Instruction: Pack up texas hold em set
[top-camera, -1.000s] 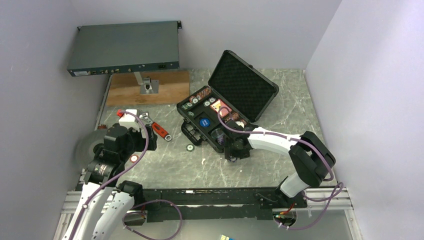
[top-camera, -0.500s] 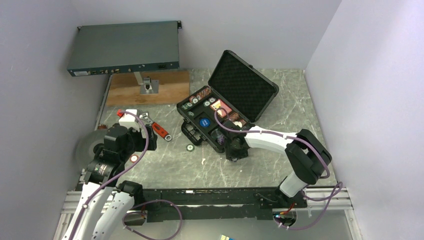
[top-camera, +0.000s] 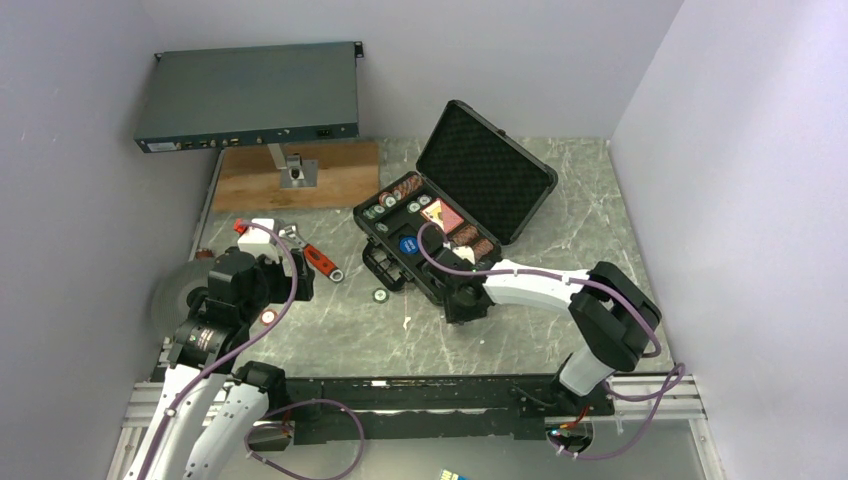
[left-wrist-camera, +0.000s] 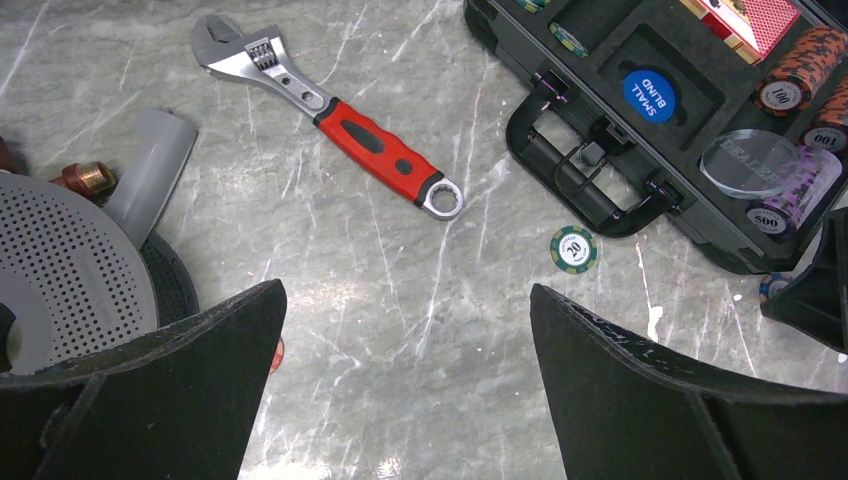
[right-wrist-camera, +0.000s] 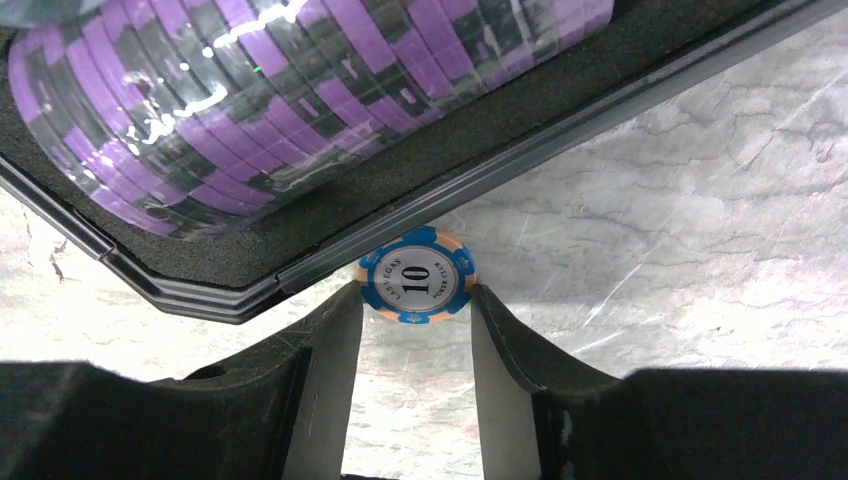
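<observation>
The black case (top-camera: 377, 222) lies open at mid-table with its foam lid (top-camera: 485, 170) raised. It holds chip rolls, a blue disc (left-wrist-camera: 649, 95), a clear dealer disc (left-wrist-camera: 750, 162) and a red card deck (left-wrist-camera: 750, 18). My right gripper (right-wrist-camera: 415, 300) is shut on a blue and orange "10" chip (right-wrist-camera: 417, 275), right at the case's near edge beside a purple chip roll (right-wrist-camera: 300, 100). It is hidden in the top view (top-camera: 462, 308). A green chip (left-wrist-camera: 574, 248) lies loose on the table by the case handle. My left gripper (left-wrist-camera: 405, 290) is open and empty above bare table.
A red-handled wrench (left-wrist-camera: 375, 152) lies left of the case. A grey perforated disc (left-wrist-camera: 60, 270) and an orange chip (top-camera: 268, 317) sit by the left arm. A grey rack box (top-camera: 250, 95) on a stand and a wooden board (top-camera: 340, 170) are at the back left.
My right gripper has shifted slightly toward the near side of the table. The left arm has not moved.
</observation>
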